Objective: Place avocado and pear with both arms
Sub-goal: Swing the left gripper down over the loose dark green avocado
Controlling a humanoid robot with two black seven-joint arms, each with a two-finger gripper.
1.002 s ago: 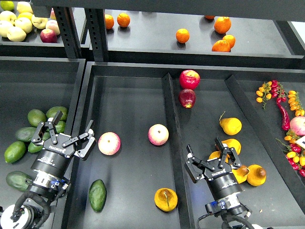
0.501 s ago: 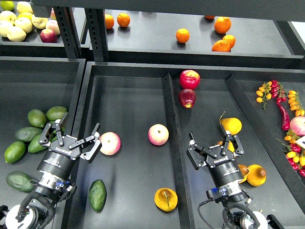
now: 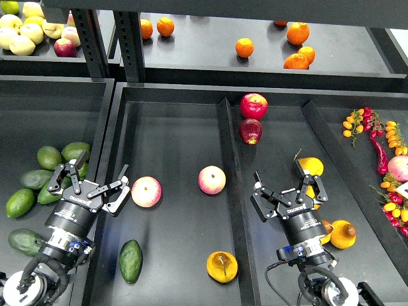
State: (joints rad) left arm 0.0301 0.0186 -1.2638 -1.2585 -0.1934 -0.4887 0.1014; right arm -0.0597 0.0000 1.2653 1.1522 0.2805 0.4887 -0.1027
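A dark green avocado (image 3: 131, 260) lies near the front left of the middle tray (image 3: 178, 140). An orange-yellow pear (image 3: 222, 266) with a dark blotch lies in the same tray at the front right, by the divider. My left gripper (image 3: 91, 182) is open and empty. It hovers over the tray's left wall, up and left of the avocado. My right gripper (image 3: 287, 192) is open and empty. It sits over the right compartment, up and right of the pear and across the divider from it.
Two pink-yellow apples (image 3: 146, 191) (image 3: 211, 180) lie mid-tray. Red apples (image 3: 254, 106) lie at the back. More pears (image 3: 310, 167) (image 3: 343, 233) lie around my right gripper. Several avocados (image 3: 50, 157) fill the left bin. Oranges (image 3: 244, 47) are on the shelf, chillies and tomatoes (image 3: 380, 153) at the right.
My right gripper has moved a little up the view, away from me, and stays open. My left gripper has shifted only slightly and stays open. No fruit has moved.
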